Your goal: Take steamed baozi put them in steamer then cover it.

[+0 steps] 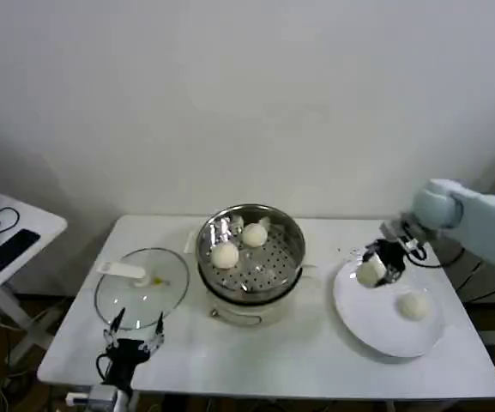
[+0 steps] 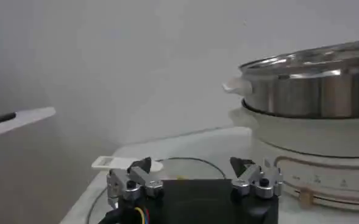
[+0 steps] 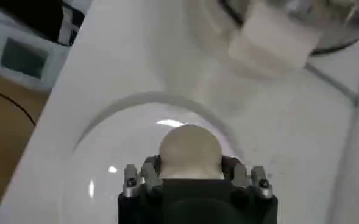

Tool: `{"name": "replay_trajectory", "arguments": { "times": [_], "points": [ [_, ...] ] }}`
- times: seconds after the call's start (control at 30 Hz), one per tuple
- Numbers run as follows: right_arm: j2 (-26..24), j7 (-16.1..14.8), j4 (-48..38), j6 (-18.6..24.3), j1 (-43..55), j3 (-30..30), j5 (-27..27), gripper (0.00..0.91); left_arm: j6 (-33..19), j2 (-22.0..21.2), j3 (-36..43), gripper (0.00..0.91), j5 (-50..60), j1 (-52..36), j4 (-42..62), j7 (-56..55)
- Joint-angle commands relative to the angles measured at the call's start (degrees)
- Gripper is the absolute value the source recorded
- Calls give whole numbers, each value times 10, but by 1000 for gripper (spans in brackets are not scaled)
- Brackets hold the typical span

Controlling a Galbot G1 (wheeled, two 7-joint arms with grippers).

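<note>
The steamer (image 1: 292, 230) stands mid-table on its white pot base, with two steamed baozi (image 1: 225, 255) (image 1: 255, 234) inside it. My right gripper (image 1: 376, 268) is shut on a third baozi (image 3: 189, 151) and holds it just above the white plate (image 1: 359, 318). Another baozi (image 1: 413, 305) lies on that plate. The cover (image 1: 127, 300), clear glass with a white handle, rests flat on the table left of the steamer. My left gripper (image 1: 133, 330) hangs open at the near edge of the cover, and its wrist view shows the steamer (image 2: 313, 82) to one side.
A side table (image 1: 24, 225) with dark devices and cables stands at the far left. The plate reaches close to the table's right front edge. A bare strip of table runs along the front between cover and plate.
</note>
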Motion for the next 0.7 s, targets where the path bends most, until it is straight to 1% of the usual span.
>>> {"name": "replay_trajectory", "arguments": {
  "times": [0.03, 0.1, 0.17, 0.2, 0.23, 0.3, 0.43, 0.47, 0.5, 0.57, 0.67, 0.7],
  "points": [
    [76, -16, 105, 121, 196, -49, -82, 695, 0, -1, 3, 907, 3, 0, 1, 0],
    [90, -15, 131, 130, 181, -29, -120, 695, 0, -2, 4, 907, 4, 0, 0, 0],
    [100, -14, 143, 132, 169, -17, -137, 705, 0, -2, 5, 907, 5, 1, -1, 0],
    [115, -12, 150, 129, 153, -6, -151, 705, 0, -3, 5, 907, 5, 1, -1, 1],
    [117, -12, 151, 128, 149, -4, -154, 705, 0, -3, 4, 907, 5, 1, -1, 1],
    [145, -11, 146, 131, 121, 11, -192, 705, 0, -2, 3, 907, 5, 2, -3, 1],
    [185, -8, 128, 140, 76, 30, -241, 705, 1, -1, 0, 907, 4, 3, -5, 1],
    [203, -6, 121, 140, 56, 39, -255, 695, 2, -1, 0, 907, 4, 3, -5, 1],
    [210, -6, 115, 139, 43, 42, -261, 705, 2, -2, 0, 907, 4, 3, -5, 3],
    [237, -5, 106, 141, 22, 47, -279, 695, 2, -3, 0, 907, 5, 4, -5, 3],
    [265, -3, 95, 147, -2, 55, -297, 705, 2, -6, 0, 907, 6, 4, -3, 3],
    [273, -3, 91, 151, -10, 56, -306, 695, 3, -6, 0, 907, 6, 4, -3, 3]
  ]
}}
